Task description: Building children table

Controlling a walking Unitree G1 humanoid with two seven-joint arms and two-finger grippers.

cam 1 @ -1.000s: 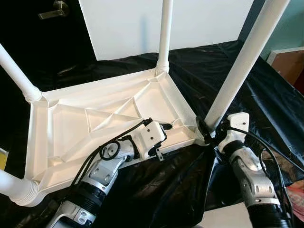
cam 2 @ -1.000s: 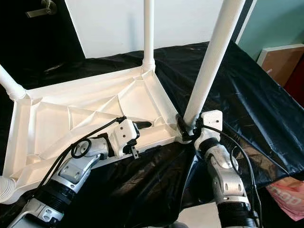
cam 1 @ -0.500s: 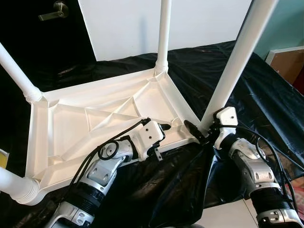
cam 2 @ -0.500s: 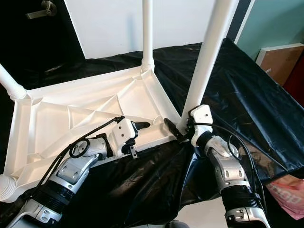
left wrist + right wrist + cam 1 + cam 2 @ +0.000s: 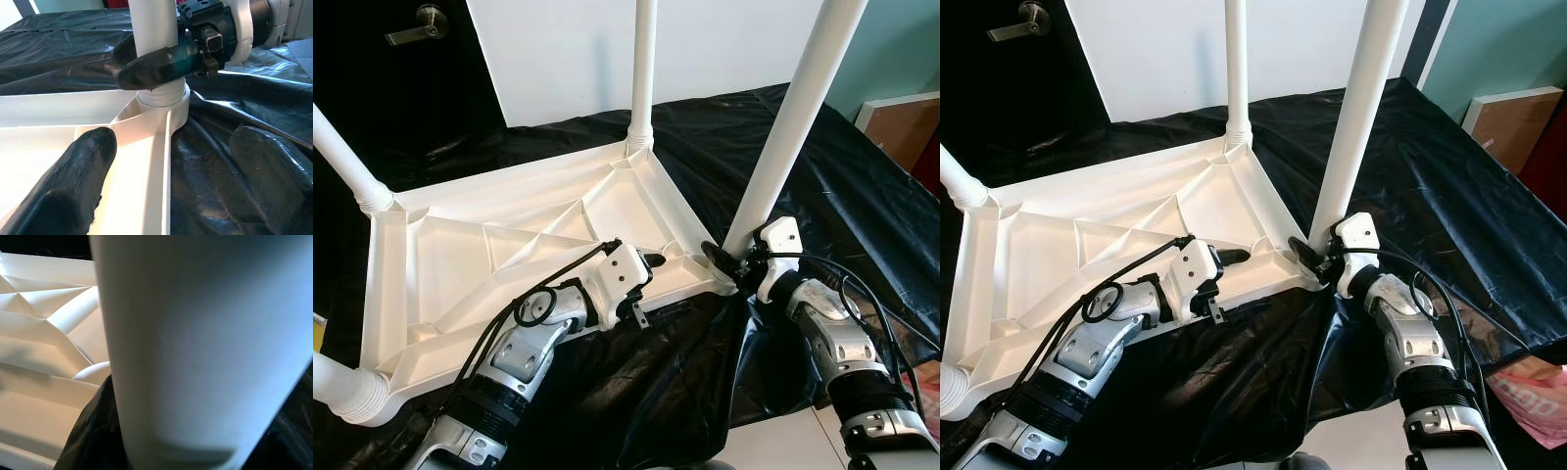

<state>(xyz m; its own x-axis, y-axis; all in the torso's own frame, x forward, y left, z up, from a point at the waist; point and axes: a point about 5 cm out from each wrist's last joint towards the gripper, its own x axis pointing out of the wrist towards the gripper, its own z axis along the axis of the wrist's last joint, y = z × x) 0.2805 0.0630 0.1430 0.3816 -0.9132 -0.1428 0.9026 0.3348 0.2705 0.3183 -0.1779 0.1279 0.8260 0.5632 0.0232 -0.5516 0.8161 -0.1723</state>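
Observation:
The white children's table top (image 5: pixel 509 245) lies upside down on a black sheet, legs pointing up. My right gripper (image 5: pixel 722 259) is shut on the foot of the near right leg (image 5: pixel 793 127), just above its corner socket (image 5: pixel 161 100). The left wrist view shows a black finger (image 5: pixel 156 66) wrapped around that leg. My left gripper (image 5: pixel 651 266) is open and straddles the near rim (image 5: pixel 159 166) beside that corner, with one finger (image 5: pixel 73 186) inside the top and the other over the sheet. Another leg stands at the far corner (image 5: pixel 641 69), and more at the left (image 5: pixel 342 147).
The black sheet (image 5: pixel 724 137) covers the work surface and hangs over its near edge. Behind are a dark door with a lever handle (image 5: pixel 416 24) and a white panel (image 5: pixel 568 49). A brown box (image 5: pixel 901 117) stands at the right, and a pink bag (image 5: pixel 1538 392) lies low at the right.
The near right leg has swung from a rightward lean to a slightly lesser one, with my right gripper staying around its foot. The left gripper has held its place on the rim.

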